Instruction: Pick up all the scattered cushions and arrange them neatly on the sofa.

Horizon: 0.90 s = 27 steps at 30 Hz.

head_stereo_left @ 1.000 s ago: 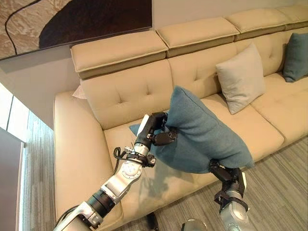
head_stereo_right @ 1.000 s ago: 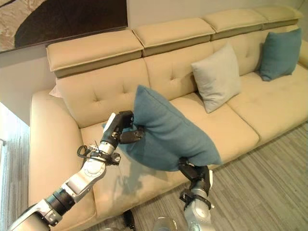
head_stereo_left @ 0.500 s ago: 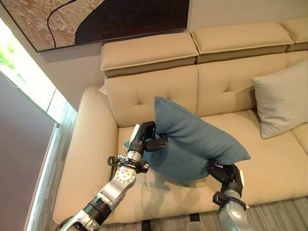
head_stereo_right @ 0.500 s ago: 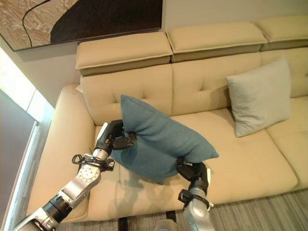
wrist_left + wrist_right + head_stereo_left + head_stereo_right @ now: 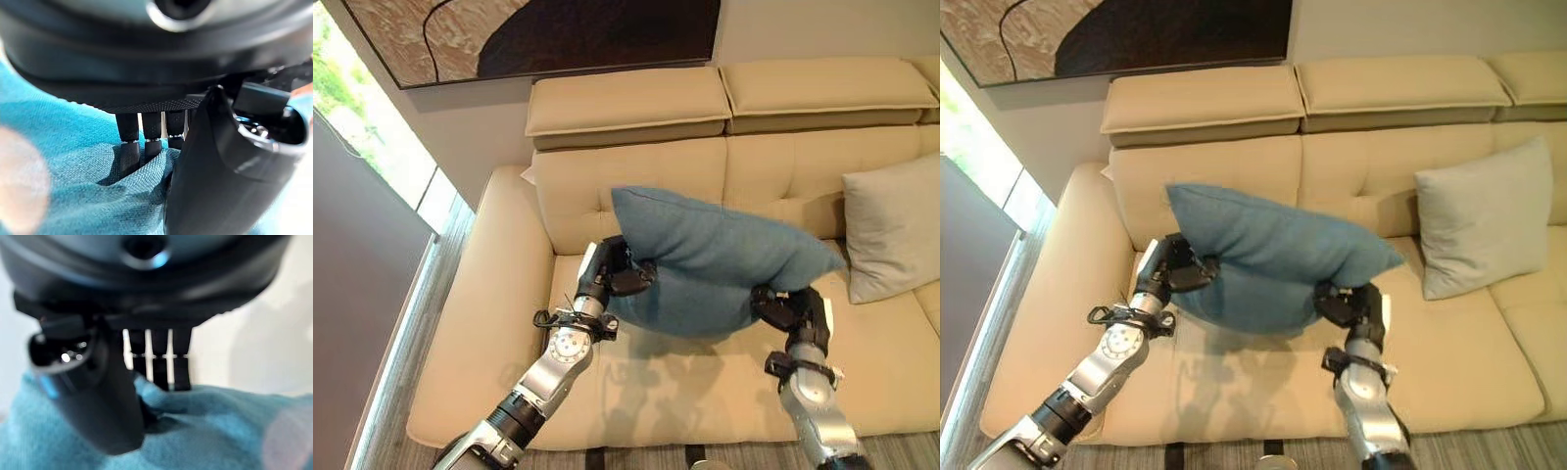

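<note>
Beige sofa [image 5: 636, 392], grey cushion [image 5: 891, 225] on seat

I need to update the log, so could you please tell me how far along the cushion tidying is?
Already done: a grey cushion leans upright against the sofa backrest. In hand: the teal cushion is held above the seat, with the left robot hand and the right robot hand each pinching an end. Left: setting the teal cushion down against the backrest.

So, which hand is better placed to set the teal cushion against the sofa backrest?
Neither alone. The left hand and right hand each pinch one end of the teal cushion, held above the seat near the backrest; both should probably lower it together.
</note>
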Available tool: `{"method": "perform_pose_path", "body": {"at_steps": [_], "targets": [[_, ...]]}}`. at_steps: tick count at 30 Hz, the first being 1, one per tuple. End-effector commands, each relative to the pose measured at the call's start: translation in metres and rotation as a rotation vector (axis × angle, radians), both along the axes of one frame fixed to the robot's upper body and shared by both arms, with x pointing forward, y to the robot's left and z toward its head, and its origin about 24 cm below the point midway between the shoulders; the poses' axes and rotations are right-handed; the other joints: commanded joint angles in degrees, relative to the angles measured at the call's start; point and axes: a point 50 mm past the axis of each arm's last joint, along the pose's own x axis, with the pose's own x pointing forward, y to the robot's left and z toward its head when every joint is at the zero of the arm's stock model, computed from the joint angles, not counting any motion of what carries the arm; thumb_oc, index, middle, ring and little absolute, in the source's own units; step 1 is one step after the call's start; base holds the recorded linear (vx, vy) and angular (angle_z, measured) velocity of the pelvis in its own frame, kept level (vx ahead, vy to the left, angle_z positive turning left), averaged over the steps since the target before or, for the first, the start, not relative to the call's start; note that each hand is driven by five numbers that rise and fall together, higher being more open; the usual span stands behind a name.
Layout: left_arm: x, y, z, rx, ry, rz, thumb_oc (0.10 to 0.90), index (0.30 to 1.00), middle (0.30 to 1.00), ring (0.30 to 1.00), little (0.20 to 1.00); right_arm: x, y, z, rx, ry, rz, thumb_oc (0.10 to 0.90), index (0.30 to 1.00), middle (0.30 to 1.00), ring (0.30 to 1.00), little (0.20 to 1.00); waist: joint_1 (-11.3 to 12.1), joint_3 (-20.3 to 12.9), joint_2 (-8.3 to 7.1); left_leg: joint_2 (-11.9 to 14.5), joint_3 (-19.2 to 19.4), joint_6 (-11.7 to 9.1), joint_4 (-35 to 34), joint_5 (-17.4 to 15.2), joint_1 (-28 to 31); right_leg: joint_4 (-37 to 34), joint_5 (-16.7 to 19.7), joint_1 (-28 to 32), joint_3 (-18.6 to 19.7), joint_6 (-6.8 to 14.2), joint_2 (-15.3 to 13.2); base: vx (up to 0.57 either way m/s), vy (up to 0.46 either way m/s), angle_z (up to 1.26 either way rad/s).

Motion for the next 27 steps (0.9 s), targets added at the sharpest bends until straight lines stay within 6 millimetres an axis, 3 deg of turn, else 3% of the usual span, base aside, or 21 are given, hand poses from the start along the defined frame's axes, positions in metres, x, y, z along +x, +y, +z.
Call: {"method": "perform_pose_path", "body": {"at_steps": [1,2,3,5,7,8,10,14,19,27], "targets": [[0.033,-0.066,0.161,-0.109,-0.542,-0.155,0.4,0.3,0.3,0.3,0.3,0.061,0.103,0.211,-0.314,-0.764,0.279,0.4,0.3,0.3,0.3,0.3,2.28,0.72,-1.56,1.31,2.73,-1.21,0.11,-4.14,-2.51,8.16,-8.92,-6.28,4.26,0.6,0.26,-0.27,-0.016,0.01],[0.033,-0.065,0.164,-0.11,-0.549,-0.153,0.4,0.3,0.3,0.3,0.3,0.061,0.105,0.214,-0.317,-0.771,0.28,0.4,0.3,0.3,0.3,0.3,2.26,0.81,-1.41,1.35,2.82,-1.22,0.11,-4.07,-2.88,8.28,-8.85,-6.77,4.38,0.59,0.3,-0.24,-0.001,-0.09],[0.038,-0.064,0.18,-0.119,-0.59,-0.126,0.4,0.3,0.3,0.3,0.3,0.064,0.115,0.237,-0.36,-0.837,0.249,0.4,0.3,0.3,0.3,0.3,2.57,1.08,-1.23,1.32,3.24,-1.36,0.11,-3.77,-4.87,7.84,-8.36,-8.66,4.92,0.65,0.5,-0.1,0.017,-0.12],[0.047,-0.059,0.204,-0.125,-0.638,-0.054,0.4,0.3,0.3,0.3,0.3,0.07,0.125,0.264,-0.382,-0.898,0.168,0.4,0.3,0.3,0.3,0.3,3.07,0.52,-1.03,1.25,4.28,-1.62,0.11,-3.19,-8.13,6.54,-6.94,-11.39,5.39,0.98,0.61,-0.11,0.01,-0.19],[0.06,-0.052,0.22,-0.139,-0.622,0.012,0.4,0.3,0.3,0.3,0.3,0.079,0.143,0.279,-0.396,-0.89,0.123,0.4,0.3,0.3,0.3,0.3,2.99,0.44,-0.74,1.26,5.13,-1.87,0.11,-2.53,-11.08,5.02,-5.5,-13.41,6.27,1.5,0.7,-0.08,0.014,-0.1],[0.07,-0.047,0.223,-0.125,-0.582,0.042,0.8,0.9,0.9,0.9,0.9,0.088,0.146,0.281,-0.411,-0.845,0.115,0.8,0.9,0.9,0.9,0.9,2.97,0.63,-0.49,1.23,5.34,-2.12,0.11,-1.85,-12.45,4.56,-4.85,-14.5,6.27,1.68,0.68,-0.08,0.042,-0.04],[0.101,-0.024,0.208,-0.04,-0.373,0.164,0.8,0.9,0.9,0.9,0.9,0.106,0.153,0.275,-0.464,-0.716,0.123,0.8,0.9,0.9,0.9,0.9,2.95,1.07,0.3,0.92,5.55,-2.31,0.11,-0.84,-14.65,3.65,-3.55,-16.16,6.41,1.9,0.5,-0.07,0.042,-0.06],[0.108,-0.001,0.196,-0.164,-0.263,0.257,0.8,0.9,0.9,0.9,0.9,0.123,0.149,0.241,-0.451,-0.517,0.119,0.8,0.9,0.9,0.9,0.9,3.07,1.07,1.1,0.31,5.5,-2.7,0.11,-0.25,-16.81,1.81,-2.43,-17.32,5.95,2.12,0.02,0.0,0.013,0.0],[0.112,0.036,0.184,-0.018,-0.249,0.403,0.8,0.9,0.9,0.9,0.9,0.13,0.127,0.208,-0.377,-0.413,0.029,0.8,0.9,0.9,0.9,0.9,2.76,0.11,1.44,0.02,5.96,-2.73,0.11,-0.27,-17.4,1.48,-2.31,-17.71,5.82,2.01,-0.4,0.02,0.024,0.02],[0.111,0.046,0.196,0.115,-0.312,0.497,0.8,0.9,0.9,0.9,0.9,0.128,0.104,0.206,-0.301,-0.45,-0.095,0.8,0.9,0.9,0.9,0.9,2.23,-0.55,1.9,-0.27,6.01,-2.57,0.11,-0.68,-17.62,1.5,-2.45,-17.69,5.46,2.17,-0.67,0.01,0.012,0.04]]}}
